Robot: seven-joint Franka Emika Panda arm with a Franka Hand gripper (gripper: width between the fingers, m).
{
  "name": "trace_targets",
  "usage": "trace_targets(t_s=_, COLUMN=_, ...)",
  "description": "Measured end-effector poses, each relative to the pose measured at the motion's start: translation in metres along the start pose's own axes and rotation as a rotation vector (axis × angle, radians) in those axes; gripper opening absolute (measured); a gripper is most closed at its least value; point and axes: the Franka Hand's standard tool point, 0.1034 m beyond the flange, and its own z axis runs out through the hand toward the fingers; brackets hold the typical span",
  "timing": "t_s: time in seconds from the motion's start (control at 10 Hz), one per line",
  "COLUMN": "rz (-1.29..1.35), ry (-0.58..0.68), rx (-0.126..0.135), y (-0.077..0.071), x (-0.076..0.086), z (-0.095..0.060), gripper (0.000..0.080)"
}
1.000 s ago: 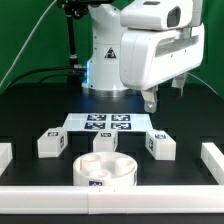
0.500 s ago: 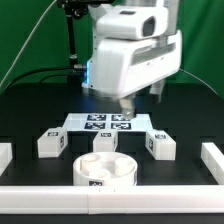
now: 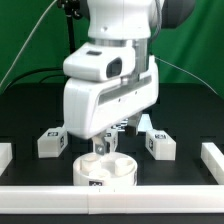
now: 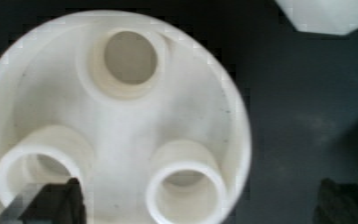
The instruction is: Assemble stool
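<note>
1. Looking at the stool's parts, we see the seat [image 3: 105, 170] as a round white plastic disc with a low side wall. It lies flat on the black table [image 3: 30, 115] at 6 o'clock in the exterior view, just behind the front border block [image 3: 150, 197].
2. Three short, blocky white legs lie apart from the seat. The first leg [image 3: 52, 143] is at 10 o'clock from it, the second leg [image 3: 160, 144] at 2 o'clock and the third leg at 12 o'clock. None touches the disc.
3. The arm [image 3: 105, 80] fills the middle of the exterior view and leans down over the seat, so from there we can barely make out the fingertips.
4. The wrist view gives us what the exterior view cannot: the seat's upper face, smooth and glossy, with three round sockets [image 4: 131, 58] standing up from it.
5. In that view the gripper [image 4: 208, 203] hangs over the seat with its dark fingers [image 4: 51, 203] spread wide. One finger is above the disc near its rim and the other is out over the table beyond the rim. Nothing is clamped between them. We cannot tell how near the tips are to the plastic.
6. The exterior view alone shows us where the legs lie, the white border blocks at the table's edges and the green backdrop [image 3: 20, 40].
7. For labels, we find only black-and-white square tags: one tag [image 3: 97, 183] on the seat's side wall at 6 o'clock, and others on the legs. Their patterns are too small to read.
</note>
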Motion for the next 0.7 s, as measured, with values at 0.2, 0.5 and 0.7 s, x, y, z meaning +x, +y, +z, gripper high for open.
trace_targets(t_s=0.2, rz=-0.002, ry=0.001, rx=-0.001, y=-0.0005, x=0.0011, z=-0.001, gripper=0.065)
trace_targets(t_s=0.5, rz=0.022, ry=-0.002, rx=0.001, y=0.0054, x=0.0046, z=-0.0028, gripper=0.065)
trace_targets(t_s=0.7, rz=0.029, ry=-0.001, rx=0.003, y=0.005, x=0.0094, z=0.001, gripper=0.065)
